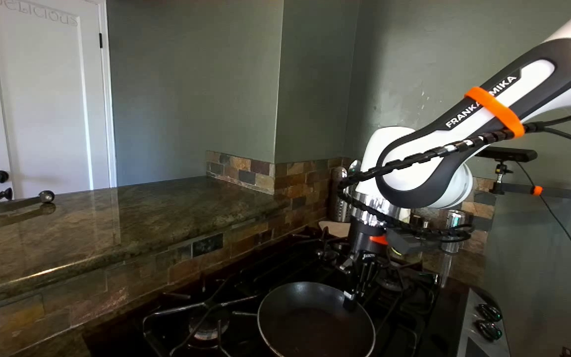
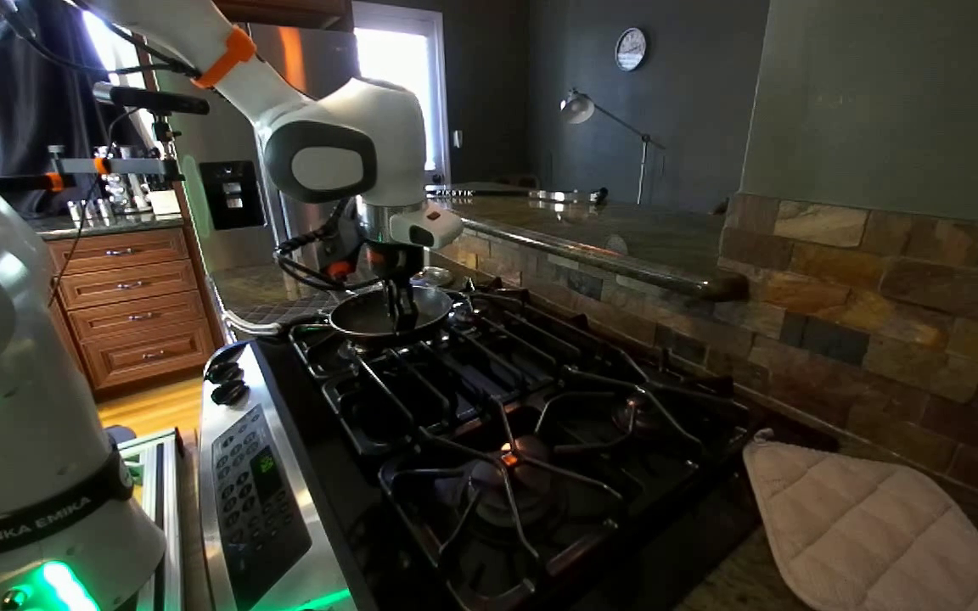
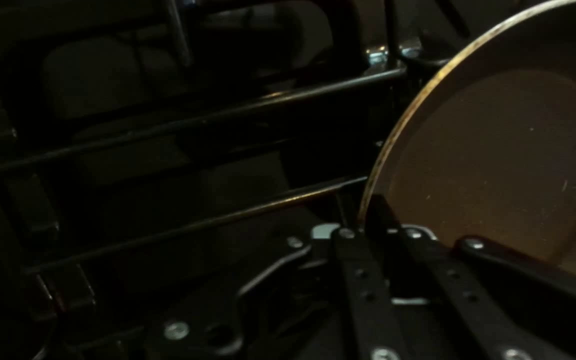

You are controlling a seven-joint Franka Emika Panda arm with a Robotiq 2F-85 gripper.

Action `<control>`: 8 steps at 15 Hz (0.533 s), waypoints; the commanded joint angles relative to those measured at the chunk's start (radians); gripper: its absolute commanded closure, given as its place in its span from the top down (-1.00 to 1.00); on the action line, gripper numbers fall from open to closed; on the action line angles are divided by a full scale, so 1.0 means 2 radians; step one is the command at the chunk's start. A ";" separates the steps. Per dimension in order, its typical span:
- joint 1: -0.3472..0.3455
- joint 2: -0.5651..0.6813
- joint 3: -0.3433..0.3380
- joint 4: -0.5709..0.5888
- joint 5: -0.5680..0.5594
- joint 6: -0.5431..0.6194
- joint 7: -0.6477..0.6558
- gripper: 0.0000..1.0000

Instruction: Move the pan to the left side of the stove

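Note:
The dark round pan (image 1: 315, 327) rests at one end of the black stove (image 1: 238, 290), over the grates. In an exterior view, the pan (image 2: 357, 318) is at the far end of the stove (image 2: 455, 403), with its handle side partly hidden. In the wrist view, the pan (image 3: 498, 165) fills the right side, with stove grates (image 3: 208, 220) on the left. My gripper (image 3: 364, 212) points down with its fingers close together around the pan's rim, one inside and one outside. The gripper also shows at the rim in both exterior views (image 1: 352, 298) (image 2: 402, 318).
A raised stone counter (image 1: 117, 218) runs along the back of the stove. A control panel (image 2: 255, 484) with knobs (image 1: 488, 320) lines its front. A pale quilted pot holder (image 2: 871, 518) lies at the near end. A steel canister (image 1: 454, 223) stands behind the arm.

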 commanded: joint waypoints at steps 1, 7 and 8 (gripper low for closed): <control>0.010 0.003 0.010 0.001 0.014 -0.013 -0.001 -0.94; 0.012 0.007 0.034 0.001 0.001 -0.002 0.011 -0.94; 0.014 0.008 0.037 0.001 0.003 -0.001 0.011 -0.94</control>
